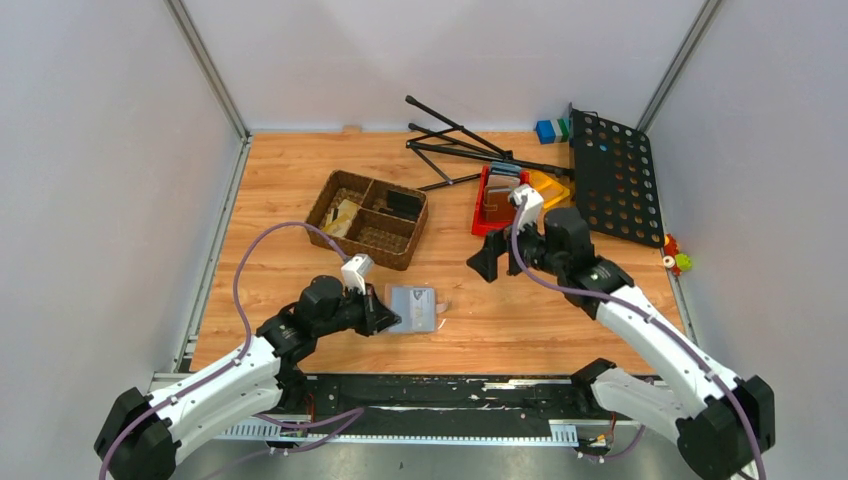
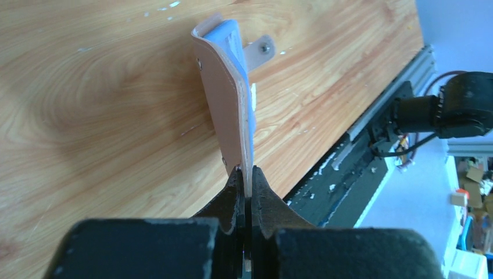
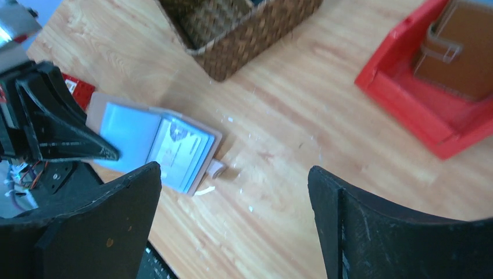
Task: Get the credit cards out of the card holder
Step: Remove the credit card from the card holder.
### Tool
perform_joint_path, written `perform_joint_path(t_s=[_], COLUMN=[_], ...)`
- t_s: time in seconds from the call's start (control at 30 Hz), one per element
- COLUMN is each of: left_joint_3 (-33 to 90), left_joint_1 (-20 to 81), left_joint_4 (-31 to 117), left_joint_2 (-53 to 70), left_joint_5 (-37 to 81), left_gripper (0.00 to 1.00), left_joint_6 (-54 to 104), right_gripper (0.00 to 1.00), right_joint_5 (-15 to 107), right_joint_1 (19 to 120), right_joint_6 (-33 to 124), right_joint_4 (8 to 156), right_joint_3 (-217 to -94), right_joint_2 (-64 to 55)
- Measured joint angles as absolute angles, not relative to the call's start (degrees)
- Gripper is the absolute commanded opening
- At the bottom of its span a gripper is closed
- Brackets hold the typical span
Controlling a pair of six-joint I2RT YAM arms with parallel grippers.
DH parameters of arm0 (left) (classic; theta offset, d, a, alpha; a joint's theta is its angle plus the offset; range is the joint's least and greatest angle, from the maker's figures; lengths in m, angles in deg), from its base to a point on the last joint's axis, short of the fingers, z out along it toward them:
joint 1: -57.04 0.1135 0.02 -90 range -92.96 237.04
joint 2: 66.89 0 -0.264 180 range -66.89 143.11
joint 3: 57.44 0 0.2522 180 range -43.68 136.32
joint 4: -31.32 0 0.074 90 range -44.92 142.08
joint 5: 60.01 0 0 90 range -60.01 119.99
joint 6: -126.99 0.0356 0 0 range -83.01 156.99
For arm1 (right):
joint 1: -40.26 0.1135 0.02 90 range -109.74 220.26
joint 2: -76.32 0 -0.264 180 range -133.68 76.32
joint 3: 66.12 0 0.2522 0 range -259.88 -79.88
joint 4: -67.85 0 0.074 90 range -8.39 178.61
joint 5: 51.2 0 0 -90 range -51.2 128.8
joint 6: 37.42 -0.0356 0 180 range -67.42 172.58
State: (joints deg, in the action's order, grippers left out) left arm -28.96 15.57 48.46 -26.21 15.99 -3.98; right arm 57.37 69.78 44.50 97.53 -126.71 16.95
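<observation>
The card holder (image 1: 414, 307) is held open above the table, taupe outside and pale grey-blue inside. My left gripper (image 1: 388, 319) is shut on its left edge. The left wrist view shows the pinched flap (image 2: 224, 104) edge-on between the closed jaws of that gripper (image 2: 248, 174), with the snap tab (image 2: 263, 49) at the far end. In the right wrist view a silvery-grey card (image 3: 181, 152) sits in the right half of the holder (image 3: 125, 131). The black card is not visible. My right gripper (image 1: 500, 262) hangs open and empty above the table, to the holder's right (image 3: 234, 170).
A wicker basket (image 1: 345, 192) with compartments stands behind the holder. A red tray (image 1: 479, 216) holding a darker brown wallet (image 1: 497, 203) is at centre right. A black perforated panel (image 1: 612, 175), tripod legs (image 1: 455, 138) and coloured blocks (image 1: 551, 130) lie at the back right.
</observation>
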Motion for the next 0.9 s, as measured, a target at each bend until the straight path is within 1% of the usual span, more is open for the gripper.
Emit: perform_joint_path(t_s=[0.2,0.3,0.47,0.77,0.9], left_joint_3=[-28.96,-28.96,-28.96,-28.96,-29.7], left_joint_1=[15.55,15.5,14.96,13.93,13.93], left_joint_4=[42.43,39.45,35.91,30.58,25.73], left_joint_2=[-26.01,-25.46,-24.87,-24.87,-24.87], left_joint_5=[11.25,9.46,7.53,5.5,5.46], left_gripper=[0.0,0.0,0.0,0.0,0.0], left_joint_6=[-4.09,-4.52,-5.31,-7.87,-10.91], right_gripper=[0.96,0.96,0.96,0.96,0.97], right_joint_5=[59.4,61.59,63.9,67.71,68.27], right_joint_1=[69.75,69.78,69.78,69.78,69.78], right_joint_6=[37.75,35.01,31.89,28.08,25.99], right_joint_4=[95.15,93.18,91.85,88.68,88.02], right_joint_3=[-115.93,-112.35,-109.79,-109.03,-108.63], right_joint_2=[28.29,31.37,32.16,31.92,31.85])
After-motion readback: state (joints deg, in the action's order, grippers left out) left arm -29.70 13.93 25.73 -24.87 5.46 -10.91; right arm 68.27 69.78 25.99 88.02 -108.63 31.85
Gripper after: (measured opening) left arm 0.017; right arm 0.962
